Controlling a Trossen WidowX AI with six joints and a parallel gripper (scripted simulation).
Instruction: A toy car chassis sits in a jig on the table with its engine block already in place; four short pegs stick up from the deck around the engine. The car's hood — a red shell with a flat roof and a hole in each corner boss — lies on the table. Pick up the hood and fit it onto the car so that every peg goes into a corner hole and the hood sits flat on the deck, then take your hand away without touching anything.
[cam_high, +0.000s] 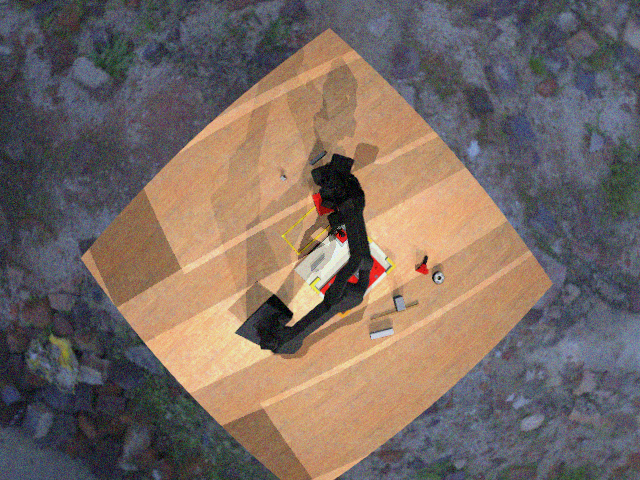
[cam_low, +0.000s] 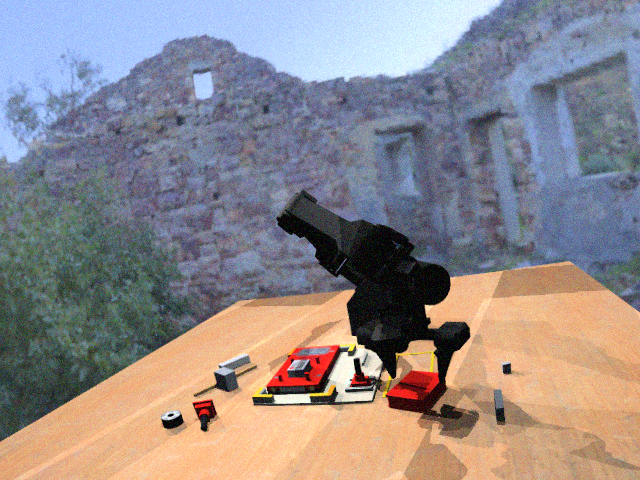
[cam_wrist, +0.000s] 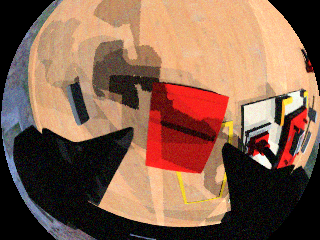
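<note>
The red hood (cam_high: 319, 205) (cam_low: 416, 391) (cam_wrist: 185, 130) lies flat on the table, roof up, with a dark shadow band across it. My gripper (cam_low: 417, 378) (cam_wrist: 180, 140) is open and empty, low at the hood, one finger toward each side of it. Whether the fingertips touch it I cannot tell. The red chassis (cam_high: 379, 267) (cam_low: 279, 379) sits in the jig (cam_high: 305, 268) (cam_low: 343, 395) (cam_wrist: 255, 112), with the grey engine block (cam_low: 298, 367) on its deck and short red pegs around it. The arm hides part of the chassis in the top view.
A red base with a black post (cam_low: 360, 379) (cam_wrist: 259, 145) stands on the jig plate, between chassis and hood. A yellow outline (cam_high: 290, 244) (cam_wrist: 202, 202) is beside the hood. A dark bar (cam_high: 317, 157) (cam_low: 498, 405) (cam_wrist: 78, 103), small cube (cam_low: 506, 367), wheel (cam_high: 440, 277) (cam_low: 171, 419) and grey block (cam_low: 225, 379) lie around.
</note>
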